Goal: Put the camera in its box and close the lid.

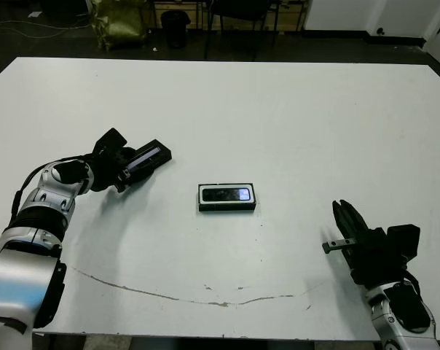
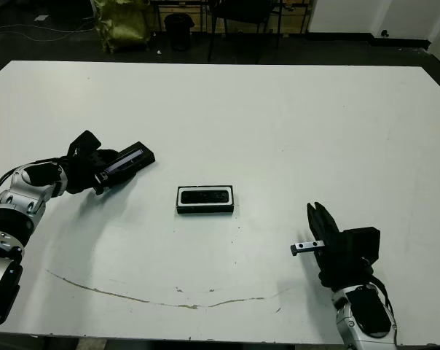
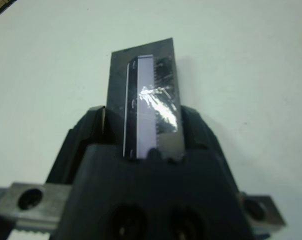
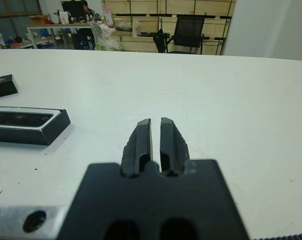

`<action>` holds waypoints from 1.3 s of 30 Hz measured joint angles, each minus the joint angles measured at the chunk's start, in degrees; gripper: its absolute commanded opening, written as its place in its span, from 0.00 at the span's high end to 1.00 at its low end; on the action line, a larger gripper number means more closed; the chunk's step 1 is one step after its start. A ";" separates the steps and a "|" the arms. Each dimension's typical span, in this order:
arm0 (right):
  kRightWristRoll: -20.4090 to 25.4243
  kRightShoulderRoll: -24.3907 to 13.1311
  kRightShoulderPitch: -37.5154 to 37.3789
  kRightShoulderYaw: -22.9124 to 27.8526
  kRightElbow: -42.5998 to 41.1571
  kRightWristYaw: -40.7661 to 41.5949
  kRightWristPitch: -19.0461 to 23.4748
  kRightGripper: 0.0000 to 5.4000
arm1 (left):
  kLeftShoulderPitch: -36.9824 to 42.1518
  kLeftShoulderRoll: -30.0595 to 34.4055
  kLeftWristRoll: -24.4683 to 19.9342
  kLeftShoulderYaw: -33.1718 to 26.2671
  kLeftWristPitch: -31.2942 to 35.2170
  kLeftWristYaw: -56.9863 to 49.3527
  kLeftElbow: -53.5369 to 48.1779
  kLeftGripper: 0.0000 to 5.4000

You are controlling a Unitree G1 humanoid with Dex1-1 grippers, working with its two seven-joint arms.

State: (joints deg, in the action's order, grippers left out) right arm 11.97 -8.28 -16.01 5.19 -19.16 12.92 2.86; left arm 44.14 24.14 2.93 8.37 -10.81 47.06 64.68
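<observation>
left gripper (image 1: 125,169) clamped on the lid (image 1: 148,158), held at table's (image 1: 278,109) left side; camera (image 1: 227,194) lies inside the box (image 1: 227,207) mid-table, uncovered; right gripper (image 1: 349,219) fingers together, empty, near the front right.

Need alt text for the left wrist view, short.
Close-up of the left end effector shut on the lid, a flat black cover with a glossy pale purplish window strip, resting on the bare white table.
</observation>
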 measured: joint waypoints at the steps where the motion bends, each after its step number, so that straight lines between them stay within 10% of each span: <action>1: 0.08 0.00 0.00 0.01 0.01 0.00 0.00 1.00 | 0.13 0.01 -0.13 -0.12 0.33 0.42 0.11 0.56; 20: 0.40 -0.08 0.17 -0.05 1.99 0.54 -2.55 1.00 | -1.32 0.45 -2.40 -2.51 0.51 6.03 -4.42 0.56; 39: 0.72 -0.12 0.53 -0.32 0.18 0.49 0.67 1.00 | -0.30 3.77 -9.41 1.86 25.53 21.31 -42.03 0.56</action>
State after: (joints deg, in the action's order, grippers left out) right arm 12.70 -8.40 -15.48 4.87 -18.97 13.42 3.53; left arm 43.85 27.91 -6.49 10.23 14.72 68.36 22.65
